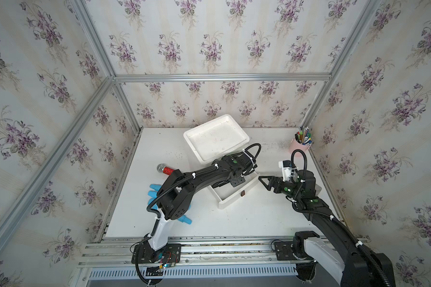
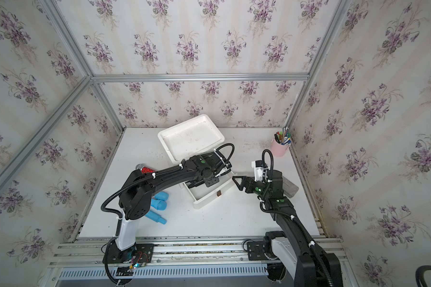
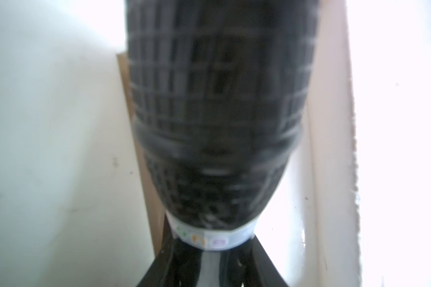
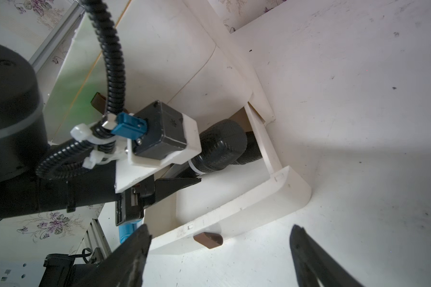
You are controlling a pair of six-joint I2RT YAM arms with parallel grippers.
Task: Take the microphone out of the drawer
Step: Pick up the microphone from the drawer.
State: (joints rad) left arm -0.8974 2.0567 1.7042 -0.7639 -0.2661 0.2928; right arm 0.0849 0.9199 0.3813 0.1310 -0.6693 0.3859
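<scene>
The left gripper (image 3: 210, 259) is closed on the black microphone (image 4: 222, 146) inside the open drawer (image 1: 237, 196).
It clasps the handle below the mesh head; the microphone is within the drawer walls, near the tabletop (image 1: 246, 223) centre. The right gripper (image 1: 263, 181) hangs with jaws wide apart at the drawer's 3 o'clock, holding nothing. A red microphone (image 1: 166, 170) lies on the tabletop at 9 o'clock.

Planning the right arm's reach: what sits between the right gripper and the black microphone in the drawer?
In the right wrist view, the drawer's front panel with its brown handle stands between the right gripper and the black microphone.
</scene>
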